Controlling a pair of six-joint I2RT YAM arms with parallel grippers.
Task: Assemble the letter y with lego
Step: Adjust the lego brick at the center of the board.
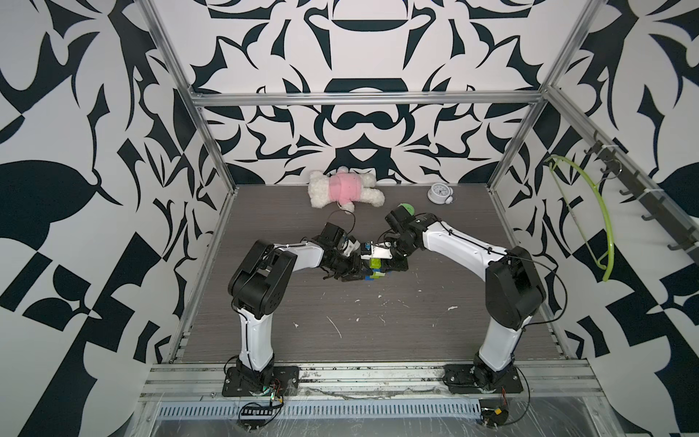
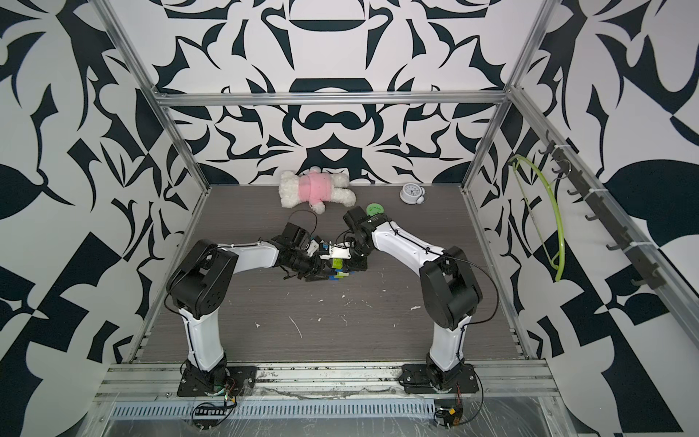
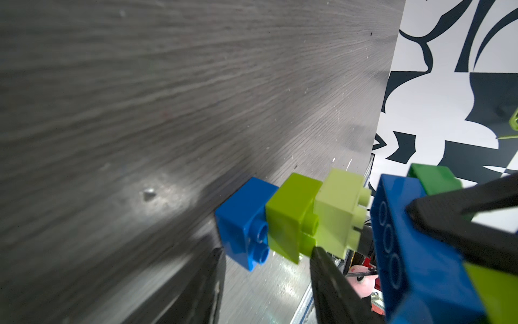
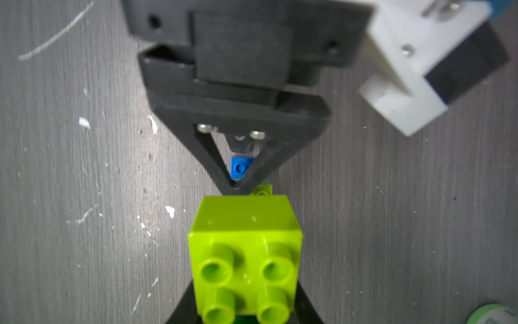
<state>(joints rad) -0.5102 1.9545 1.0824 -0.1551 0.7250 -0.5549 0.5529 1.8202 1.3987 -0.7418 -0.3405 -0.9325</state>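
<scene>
At the table's centre both grippers meet over the lego (image 1: 374,274). In the left wrist view a small blue brick (image 3: 244,221), a lime green brick (image 3: 288,213) and a pale yellow brick (image 3: 339,210) form a stepped stem. My left gripper (image 3: 267,249) is half open around it, one fingertip under the blue brick and one on the lime step. My right gripper (image 4: 245,283) is shut on a lime green brick (image 4: 244,252) joined to the wide blue brick (image 3: 414,246) and a dark green brick (image 3: 434,178). A narrow gap shows between the wide blue brick and the yellow studs.
A white plush bear in pink (image 1: 344,189) and a small alarm clock (image 1: 438,193) lie by the back wall. The round green tub (image 1: 407,207) sits behind my right wrist. A lime hanger (image 1: 601,227) hangs on the right wall. White specks dot the table (image 1: 340,325).
</scene>
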